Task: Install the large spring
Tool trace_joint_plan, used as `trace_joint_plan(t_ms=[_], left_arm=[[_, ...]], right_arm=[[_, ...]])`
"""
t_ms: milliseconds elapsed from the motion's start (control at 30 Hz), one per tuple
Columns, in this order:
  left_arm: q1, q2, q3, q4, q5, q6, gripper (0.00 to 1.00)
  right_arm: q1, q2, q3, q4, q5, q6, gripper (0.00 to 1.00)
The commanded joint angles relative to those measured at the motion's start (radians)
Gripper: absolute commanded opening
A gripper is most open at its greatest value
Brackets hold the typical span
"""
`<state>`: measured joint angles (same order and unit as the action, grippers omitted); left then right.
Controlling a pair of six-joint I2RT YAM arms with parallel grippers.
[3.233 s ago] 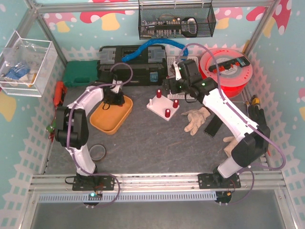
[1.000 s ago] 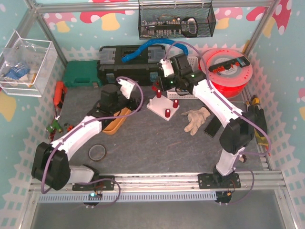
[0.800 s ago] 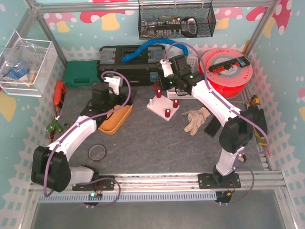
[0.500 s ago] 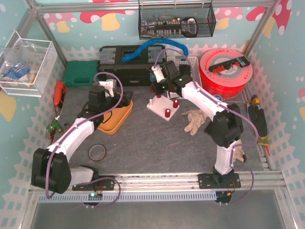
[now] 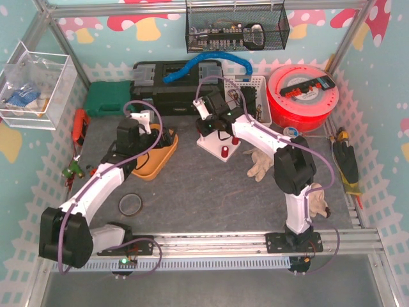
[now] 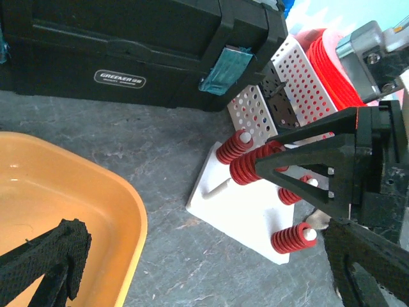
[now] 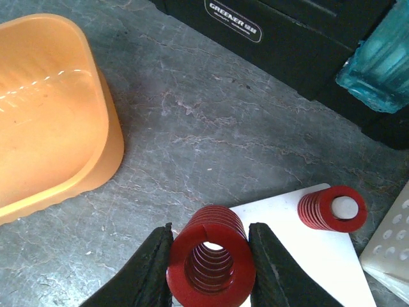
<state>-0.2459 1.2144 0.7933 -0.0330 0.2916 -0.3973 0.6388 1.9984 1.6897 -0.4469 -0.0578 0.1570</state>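
The large spring (image 7: 211, 265), red and thick-coiled, is pinched between the two fingers (image 7: 147, 272) of the right gripper (image 7: 211, 240), with its open bore facing the wrist camera. From the left wrist it hangs just above the white base plate (image 6: 233, 214). It is close beside a smaller red spring (image 6: 232, 148) seated on a rear peg, and whether the two touch cannot be told.

Below the held spring, on the side away from the gripper's body, a bare white peg (image 6: 219, 189) juts from the plate. Another small spring (image 6: 293, 238) sits on the corner peg under the gripper's fingers, and one more is half hidden behind them.

Past the fingertips in the right wrist view lies grey tabletop (image 7: 211, 128), then the black toolbox (image 7: 287, 29). The orange tray (image 7: 48, 109) lies off to the left of the fingers. A white perforated basket (image 6: 291, 70) and a red filament spool (image 6: 326, 61) stand behind the plate.

The left gripper (image 6: 204, 256) faces the plate with one finger over the tray. Its fingers are spread wide with nothing between them.
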Motion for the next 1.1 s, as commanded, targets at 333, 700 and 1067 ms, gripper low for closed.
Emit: trace_joint_plan(t_ms=[333,700,1067], left_arm=[[0.004,-0.047,0.01,-0.055,-0.009,0.038,0.99],[0.005,-0.046,0.015,-0.059,-0.013,0.044,0.99],[0.005,-0.041,0.021,-0.056,-0.048,0.054,0.99]], right_arm=[[0.003,0.035,-0.032,0.043,0.045,0.016,0.0],[0.001,0.093,-0.033,0.056,0.057,0.031,0.19],[-0.014,0.001,-0.038,0.008,0.081,0.056,0.55]])
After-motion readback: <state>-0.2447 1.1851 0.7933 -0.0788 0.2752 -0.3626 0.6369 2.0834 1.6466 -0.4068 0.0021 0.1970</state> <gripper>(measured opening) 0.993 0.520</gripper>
